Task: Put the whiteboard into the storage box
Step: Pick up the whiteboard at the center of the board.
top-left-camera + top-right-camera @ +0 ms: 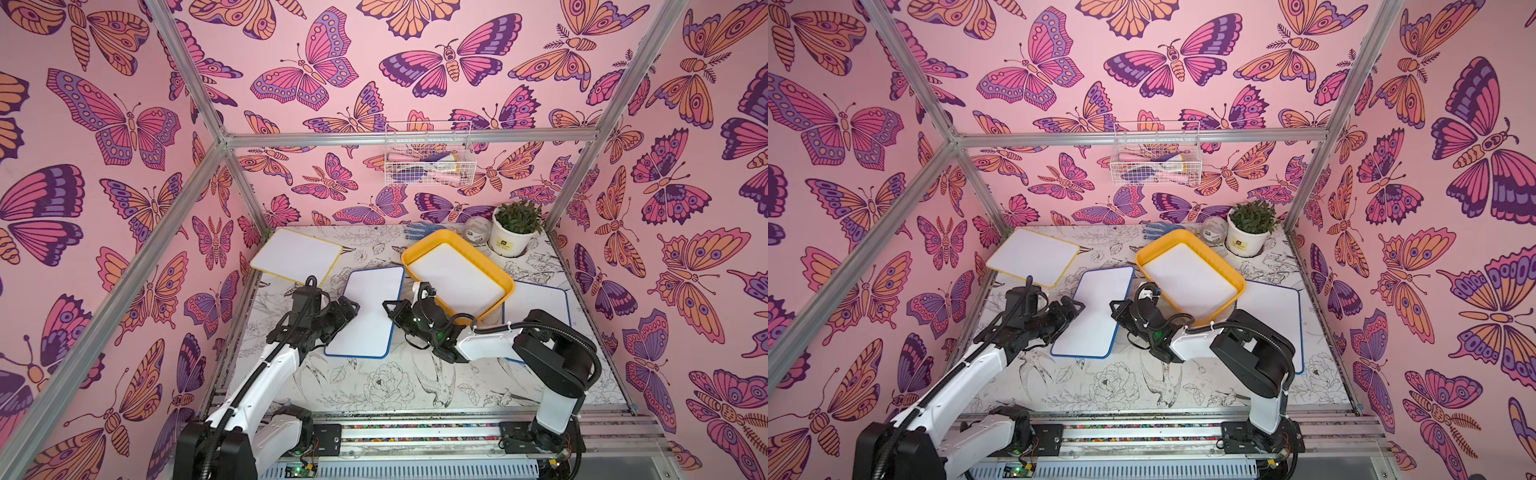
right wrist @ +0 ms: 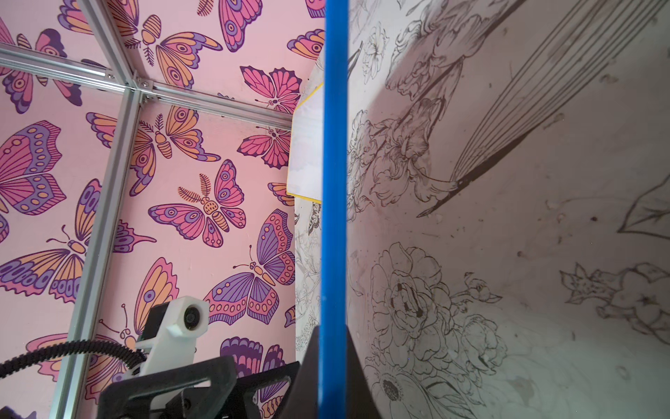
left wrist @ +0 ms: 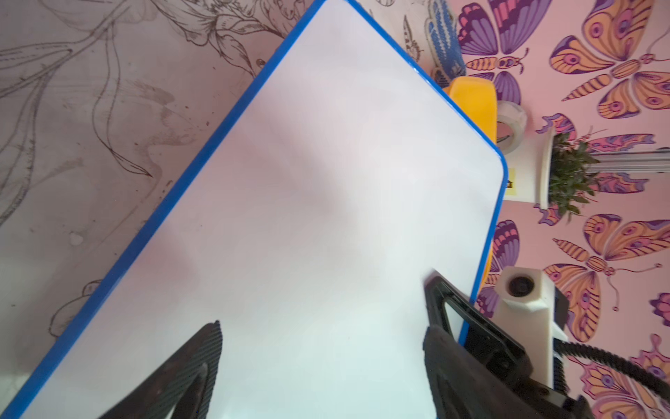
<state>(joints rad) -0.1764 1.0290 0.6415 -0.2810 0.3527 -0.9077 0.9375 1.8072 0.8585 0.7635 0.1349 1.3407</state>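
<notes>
the right fingers [image 2: 308, 362] are clamping the long edge of the blue-rimmed whiteboard [image 1: 368, 320], which is held up over the middle of the bench [image 1: 365, 386], just beside the yellow storage box [image 1: 436, 237] and outside it. the left fingers [image 3: 203, 355] are hanging spread open over the board's other side. another whiteboard [image 1: 457, 278] is lying inside the box.

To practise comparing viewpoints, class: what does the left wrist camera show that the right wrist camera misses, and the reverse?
Only the left wrist view: the white face of the blue-rimmed whiteboard, the storage box and the potted plant. Only the right wrist view: that board's rim edge-on, and the yellow-rimmed whiteboard. Both: the same blue-rimmed board and the flower-printed table.
</notes>
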